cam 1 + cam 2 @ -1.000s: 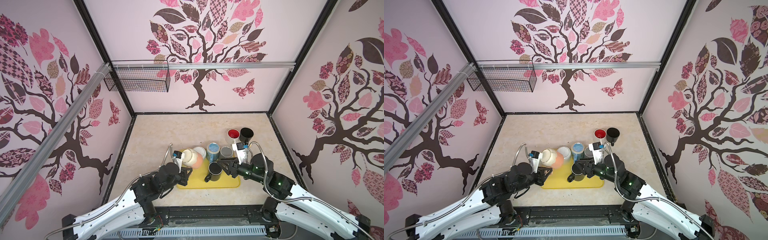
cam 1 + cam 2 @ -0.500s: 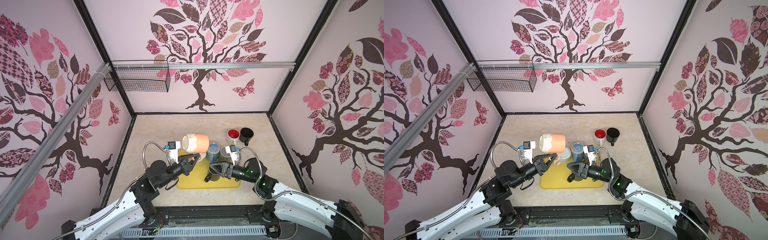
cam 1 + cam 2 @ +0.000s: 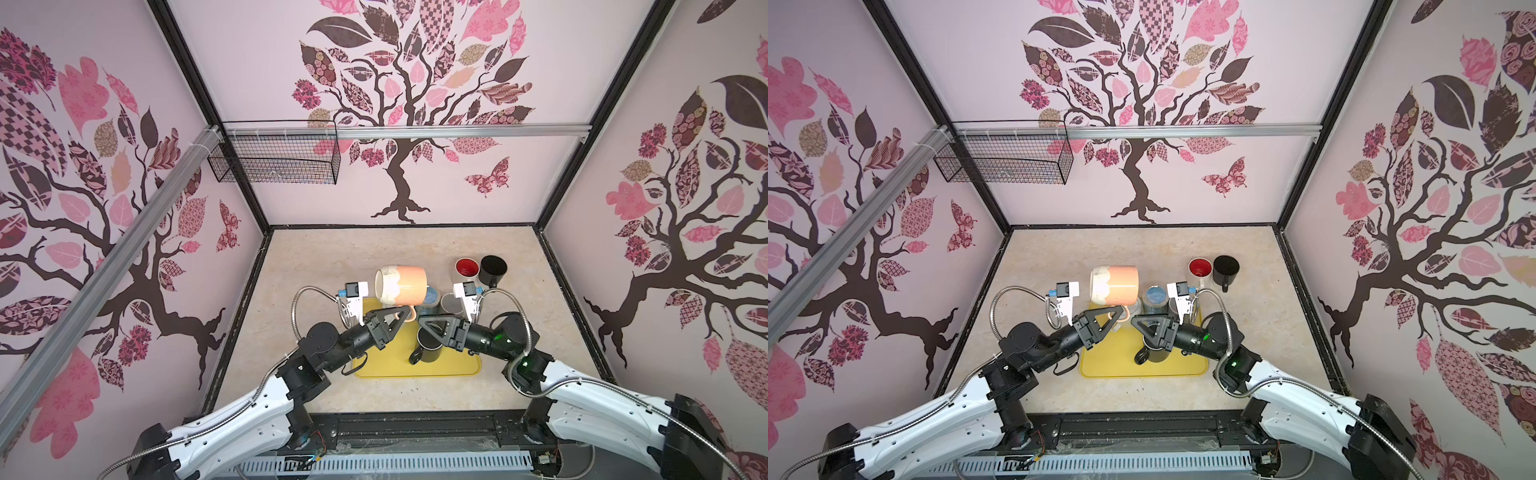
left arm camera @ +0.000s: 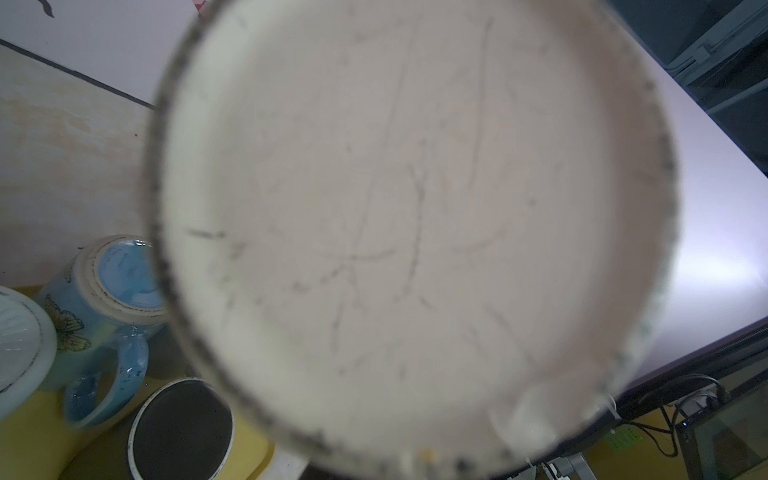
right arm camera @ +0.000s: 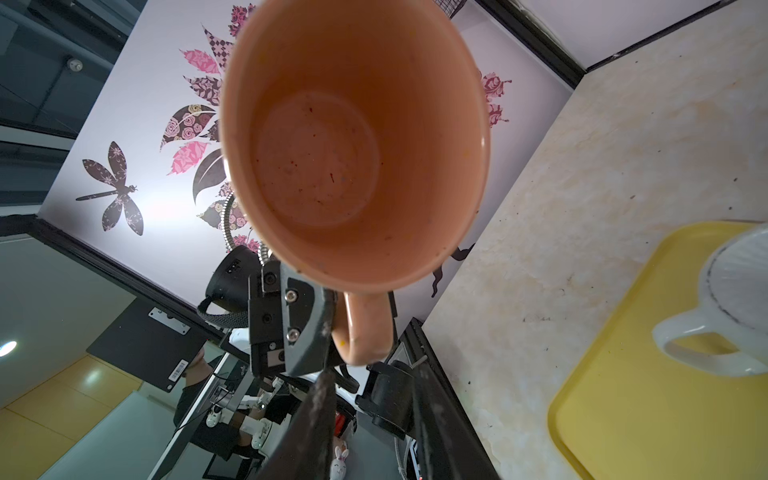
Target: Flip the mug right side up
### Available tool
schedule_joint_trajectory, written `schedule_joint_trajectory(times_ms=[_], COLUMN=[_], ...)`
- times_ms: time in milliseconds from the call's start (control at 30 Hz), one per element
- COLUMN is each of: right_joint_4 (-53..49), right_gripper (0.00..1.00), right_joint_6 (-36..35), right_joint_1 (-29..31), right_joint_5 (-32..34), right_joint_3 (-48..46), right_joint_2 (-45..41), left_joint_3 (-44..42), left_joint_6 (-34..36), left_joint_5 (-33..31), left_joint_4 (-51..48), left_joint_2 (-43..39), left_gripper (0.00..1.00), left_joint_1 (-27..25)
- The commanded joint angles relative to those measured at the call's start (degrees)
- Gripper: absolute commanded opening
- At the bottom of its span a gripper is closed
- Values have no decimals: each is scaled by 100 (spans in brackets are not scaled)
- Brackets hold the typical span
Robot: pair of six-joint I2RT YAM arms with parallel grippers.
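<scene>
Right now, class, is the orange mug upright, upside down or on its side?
On its side, airborne: the orange mug has its cream base leftward, mouth rightward; left fingers clamp its handle.

The desk is a pale beige slab with a marbled look, flecked here and there with dark specks. A yellow tray lies flat on it, near the front and about the middle. Behind the tray, off to the right, a red-lined mug and a black mug stand upright just beside each other, straight on the desk.
</scene>
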Motion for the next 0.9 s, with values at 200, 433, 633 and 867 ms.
schedule_joint_trajectory(times_ms=[200, 433, 633, 867], right_joint_4=[619, 866, 1041, 1119], right_gripper=[34, 30, 28, 28], right_joint_6=[36, 128, 282, 384], right_joint_1=[23, 24, 23, 29], right_joint_5=[-125, -180, -316, -519], right_joint_3=[478, 682, 779, 910], right_joint_2=[520, 755, 980, 1196], left_joint_3=[-118, -182, -177, -62], left_joint_6=[-91, -135, -66, -19], left_joint_5=[182, 194, 180, 333], left_joint_4=[1180, 1217, 1171, 1128], left_joint_2=[-118, -153, -159, 23], left_gripper=[0, 0, 0, 0], left_joint_1=[20, 19, 19, 20])
